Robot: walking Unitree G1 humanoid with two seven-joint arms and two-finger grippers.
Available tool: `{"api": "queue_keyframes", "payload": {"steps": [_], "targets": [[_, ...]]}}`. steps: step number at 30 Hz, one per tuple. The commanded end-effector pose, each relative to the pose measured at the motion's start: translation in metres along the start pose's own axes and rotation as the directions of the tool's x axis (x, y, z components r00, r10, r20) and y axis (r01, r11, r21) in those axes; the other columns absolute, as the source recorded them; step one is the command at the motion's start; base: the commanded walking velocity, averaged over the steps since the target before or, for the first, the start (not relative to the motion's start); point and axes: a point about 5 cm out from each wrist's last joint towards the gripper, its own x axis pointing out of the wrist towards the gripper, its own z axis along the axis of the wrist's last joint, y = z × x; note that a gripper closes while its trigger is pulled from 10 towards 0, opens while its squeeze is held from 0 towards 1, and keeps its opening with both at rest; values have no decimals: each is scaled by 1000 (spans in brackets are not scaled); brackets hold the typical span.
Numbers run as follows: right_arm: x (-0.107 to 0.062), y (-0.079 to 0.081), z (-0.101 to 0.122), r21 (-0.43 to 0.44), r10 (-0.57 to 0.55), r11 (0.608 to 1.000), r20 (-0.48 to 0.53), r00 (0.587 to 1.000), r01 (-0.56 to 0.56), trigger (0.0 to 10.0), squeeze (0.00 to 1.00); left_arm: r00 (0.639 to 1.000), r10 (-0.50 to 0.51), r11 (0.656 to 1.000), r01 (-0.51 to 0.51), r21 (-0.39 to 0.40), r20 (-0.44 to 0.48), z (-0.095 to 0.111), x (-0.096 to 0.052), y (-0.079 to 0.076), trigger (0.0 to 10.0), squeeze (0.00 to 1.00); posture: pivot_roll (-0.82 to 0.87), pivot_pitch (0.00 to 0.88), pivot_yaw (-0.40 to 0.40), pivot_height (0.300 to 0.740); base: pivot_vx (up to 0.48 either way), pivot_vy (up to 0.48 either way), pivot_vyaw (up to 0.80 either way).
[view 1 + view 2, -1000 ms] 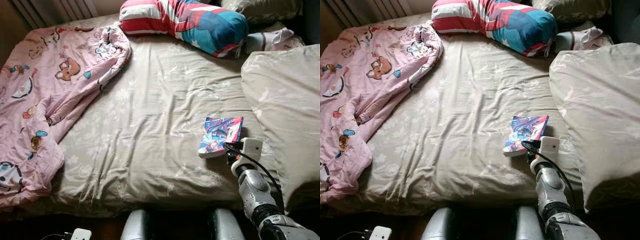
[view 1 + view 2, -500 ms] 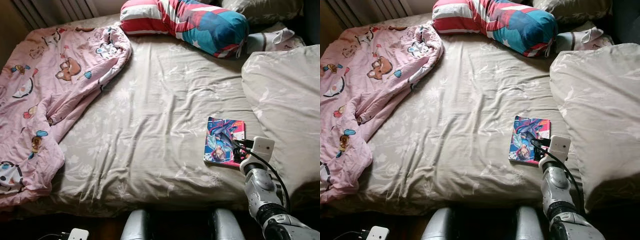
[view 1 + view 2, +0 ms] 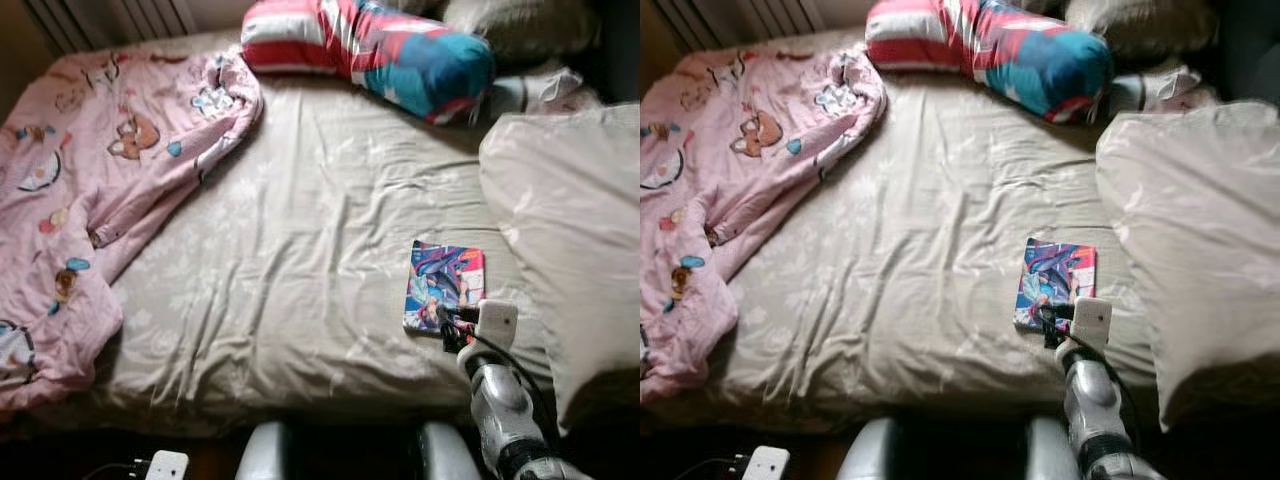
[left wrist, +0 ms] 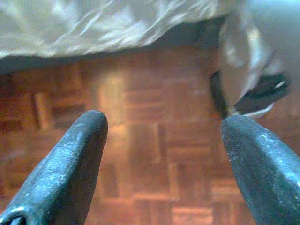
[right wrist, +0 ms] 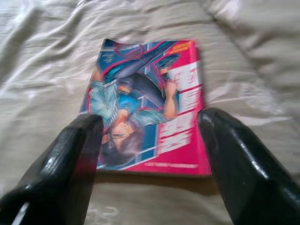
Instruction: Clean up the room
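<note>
Whereas a second ago the book [image 3: 445,286] was tipped up off the sheet with its near edge raised by the right pincer [image 5: 150,154], it now lies flat on the bed [image 3: 300,260], cover up, at about four o'clock from the middle of the mattress and just beside the big grey pillow [image 3: 570,230]. Half a second ago it was already down, and the arm has since drawn back a little toward the foot of the bed. From the right wrist, the two black fingers [image 5: 61,164] stand spread apart with the near edge of the book between their tips, so the pincer is released and grasping nothing; whether a tip touches the cover is hard to say, since the frames are blurred.

My reading is that the lift did not hold and the book slipped back, so this item is not yet cleared. A fresh grasp at the near edge looks needed.

At twelve o'clock lies the striped bolster [image 3: 370,45], and at nine to ten o'clock the pink blanket [image 3: 90,180], crumpled. Hanging idle, the left pincer [image 4: 164,154] is spread over the wooden floor [image 4: 140,140].
</note>
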Motion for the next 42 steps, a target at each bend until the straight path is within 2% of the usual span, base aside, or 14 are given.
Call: {"api": "queue_keyframes", "payload": {"steps": [1, 5, 8, 9, 12, 17, 22, 24, 35, 42], "targets": [[-4, -2, -5, -8, -1, 1000, -3, 1000, 1, 10000, 0, 998, 22, 999, -24, -31, -50, -13, -4, 3, 10000, 0, 8, 70, 61, 628, 0, 0, 0], [-12, -10, -19, -16, 2, 1000, -62, 998, -3, 10000, 0, 999, 17, 998, -20, -65, -45, -5, 1, -8, 10000, 0, -13, 0, 28, 628, 0, 0, 0], [-14, -12, -25, -32, 1, 999, -101, 995, -4, 10000, 0, 999, 18, 997, -21, -76, -44, -3, 2, -11, 10000, 0, -11, 0, 20, 628, 0, 0, 0], [-18, -14, -33, -36, -3, 999, -152, 988, -2, 10000, 0, 999, 21, 996, -24, -86, -42, -2, 3, -12, 10000, 0, -12, 0, 16, 628, 0, 0, 0], [-23, -15, -44, -42, -11, 999, -216, 976, 2, 10000, 0, 999, 23, 995, -27, -92, -40, 0, 4, -13, 10000, 0, -7, 0, 12, 642, 0, 0, 0], [-47, -13, -82, -21, -22, 1000, -402, 915, 15, 10000, 0, 999, 29, 994, -33, -107, -38, 3, 5, -12, 10000, 0, -8, 0, 16, 682, 0, 0, 0], [-57, -14, -94, -21, -43, 999, -458, 888, 38, 10000, 0, 999, 31, 993, -34, -109, -35, 4, 5, -11, 10000, 0, -8, 0, 19, 712, 0, 0, 0], [-67, -16, -106, -19, -67, 998, -512, 856, 67, 10000, 0, 999, 35, 993, -39, -112, -34, 5, 5, -9, 10000, 0, -18, 0, 25, 732, 0, 0, 0], [-80, -17, -118, -13, -73, 997, -570, 819, 79, 10000, 0, 999, 40, 992, -44, -121, -33, 9, 7, -7, 10000, 0, -18, 0, 17, 740, 0, 0, 0], [-82, -17, -120, -5, -71, 997, -576, 815, 83, 10000, 0, 998, 41, 990, -46, -131, -42, 9, 7, -8, 10000, 0, -16, 0, 16, 740, 0, 0, 0]]}}
